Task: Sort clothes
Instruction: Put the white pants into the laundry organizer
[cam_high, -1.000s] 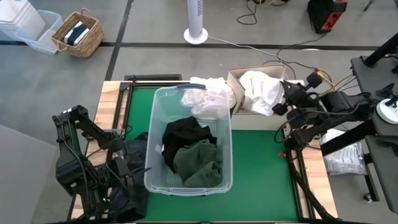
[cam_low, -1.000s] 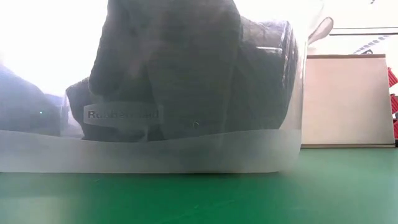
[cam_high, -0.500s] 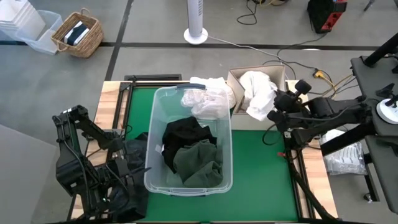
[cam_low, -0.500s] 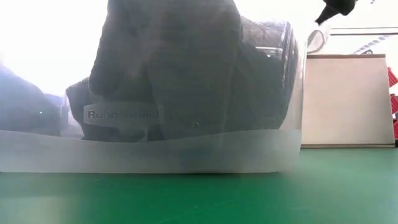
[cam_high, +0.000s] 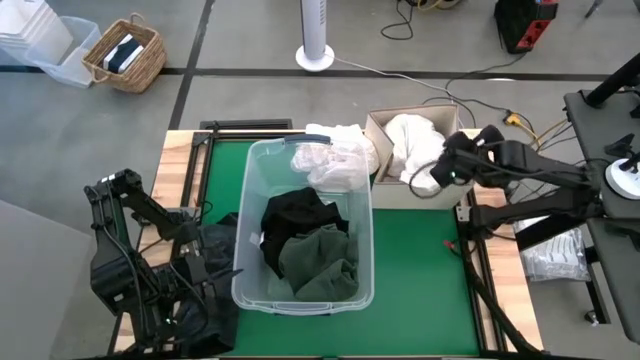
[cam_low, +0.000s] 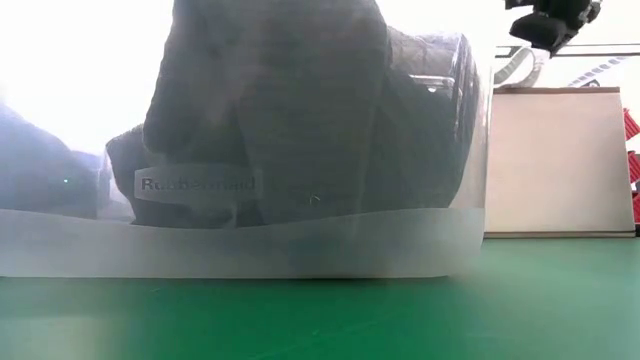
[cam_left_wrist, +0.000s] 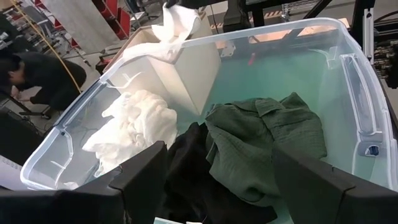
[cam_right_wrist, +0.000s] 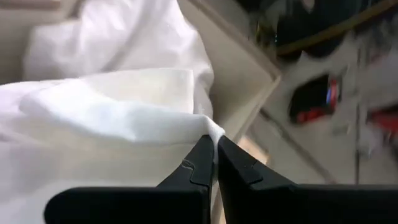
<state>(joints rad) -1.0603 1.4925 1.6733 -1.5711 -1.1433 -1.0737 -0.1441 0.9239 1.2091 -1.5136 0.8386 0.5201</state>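
Observation:
A clear plastic tub (cam_high: 245, 225) holds a white garment (cam_high: 335, 160) at its far end, a black garment (cam_high: 295, 215) in the middle and a dark green one (cam_high: 320, 260) at its near end. A second white garment (cam_high: 412, 140) lies in the beige cardboard box (cam_high: 377, 125). My right gripper (cam_high: 444, 172) is shut on this garment at the box's near right corner. My left gripper (cam_left_wrist: 217, 152) is open at the tub's near left side, looking into the tub. It stands over dark garments (cam_high: 215, 245) lying on the table. My right gripper pinches a fold of the white garment (cam_right_wrist: 208, 127) between its two fingers, coming from the table's right. The cloth hangs slack below the fingers (cam_low: 518, 65). The rest of the garment lies in the box, and a part (cam_high: 425, 182) drapes over its near wall.
The tub fills the middle of the green mat (cam_high: 420, 270), with free mat between tub and right edge. The box (cam_low: 555, 160) stands at the far right. Off the table, a wicker basket (cam_high: 125, 55) and a fan base (cam_high: 315, 58) stand on the floor. A person (cam_left_wrist: 37, 74) crouches beyond the table.
My right gripper, still shut on the white garment, has swung about at the box's near right corner. It has drawn a fold of the garment out over the box's near wall. The rest of the garment stays in the box.

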